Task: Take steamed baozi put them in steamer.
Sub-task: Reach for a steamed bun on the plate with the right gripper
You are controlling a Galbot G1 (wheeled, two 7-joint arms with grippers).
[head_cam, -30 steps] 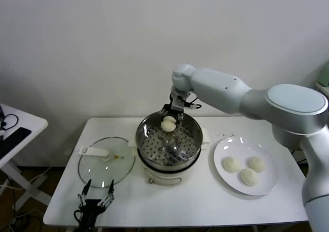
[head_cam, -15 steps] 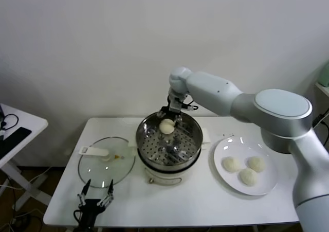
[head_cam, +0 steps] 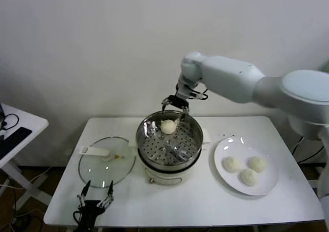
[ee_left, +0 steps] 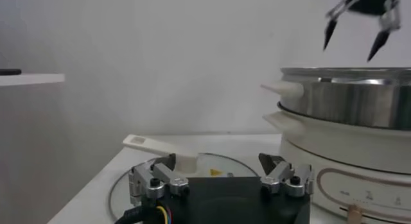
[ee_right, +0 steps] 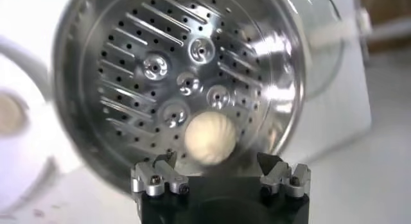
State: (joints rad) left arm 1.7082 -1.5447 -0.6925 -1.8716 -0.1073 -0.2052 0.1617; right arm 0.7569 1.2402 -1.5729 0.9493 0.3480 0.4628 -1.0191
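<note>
The steel steamer [head_cam: 169, 144] stands on its cream pot base at the table's middle. One baozi [head_cam: 168, 126] lies inside it at the far side; it shows on the perforated bottom in the right wrist view [ee_right: 210, 138]. My right gripper [head_cam: 175, 104] is open and empty, just above the steamer's far rim. Three baozi [head_cam: 232, 164] lie on the white plate [head_cam: 267, 183] to the right. My left gripper [head_cam: 96, 196] is open and parked low at the table's front left edge.
A flat glass lid [head_cam: 105, 162] with a white handle lies left of the steamer, and shows in the left wrist view [ee_left: 160, 156]. A white side table [head_cam: 15, 134] stands at the far left. A wall runs close behind the table.
My right gripper let go of the baozi, which now lies in the steamer. The gripper rose and moved slightly right, above the rim. The left arm has not moved.
</note>
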